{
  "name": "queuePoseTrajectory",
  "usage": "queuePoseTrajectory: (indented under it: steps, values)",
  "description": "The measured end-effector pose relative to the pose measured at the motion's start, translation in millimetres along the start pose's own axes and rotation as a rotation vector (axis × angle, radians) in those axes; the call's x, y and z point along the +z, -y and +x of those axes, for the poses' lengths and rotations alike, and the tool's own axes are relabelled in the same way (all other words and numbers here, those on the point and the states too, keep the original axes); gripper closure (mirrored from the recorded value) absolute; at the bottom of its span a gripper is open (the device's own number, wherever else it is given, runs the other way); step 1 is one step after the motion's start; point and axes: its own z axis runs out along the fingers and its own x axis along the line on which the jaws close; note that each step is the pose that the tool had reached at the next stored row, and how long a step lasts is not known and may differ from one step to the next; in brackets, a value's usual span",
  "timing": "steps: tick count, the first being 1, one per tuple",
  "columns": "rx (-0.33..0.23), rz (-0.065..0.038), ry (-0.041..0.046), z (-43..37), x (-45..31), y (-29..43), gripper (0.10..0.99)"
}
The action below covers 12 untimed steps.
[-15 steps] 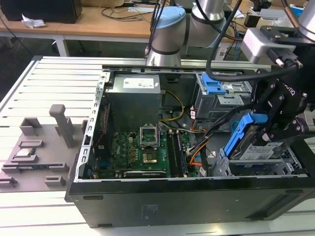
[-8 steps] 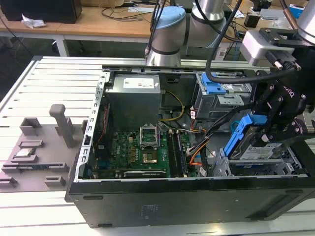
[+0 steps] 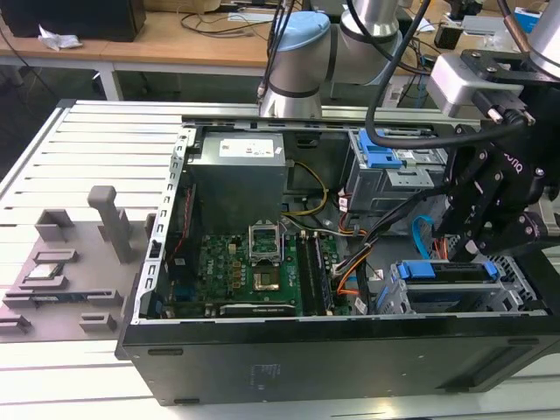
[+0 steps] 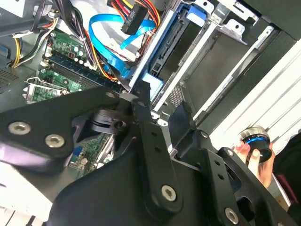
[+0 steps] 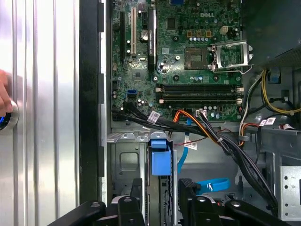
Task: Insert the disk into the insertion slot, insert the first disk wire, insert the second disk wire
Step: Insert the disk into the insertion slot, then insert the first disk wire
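My gripper (image 5: 161, 195) is matt black metal with bright steel screws. The disk (image 5: 159, 159) wears glossy blue plastic. The second disk wire (image 5: 211, 185) is smooth and shiny, the insertion slot (image 3: 516, 276) dull grey perforated sheet metal, and the table (image 5: 47, 117) ribbed brushed aluminium.

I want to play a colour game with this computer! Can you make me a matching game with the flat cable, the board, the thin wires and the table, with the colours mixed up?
Things:
1. flat cable
2. board
3. thin wires
4. table

Colours:
A. green
B. silver
C. light blue
D. orange

Pairs: 1-C, 2-A, 3-D, 4-B
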Motion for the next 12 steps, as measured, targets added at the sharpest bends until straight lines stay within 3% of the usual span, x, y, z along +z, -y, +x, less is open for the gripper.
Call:
queuePoseTrajectory:
  steps: [1,2,5,12]
  values:
    - [0.000,0.000,0.0000,0.0,0.0,0.0,0.729]
    - [0.000,0.000,0.0000,0.0,0.0,0.0,0.729]
    - [0.000,0.000,0.0000,0.0,0.1,0.0,0.973]
    - [0.000,0.000,0.0001,0.0,0.2,0.0,0.980]
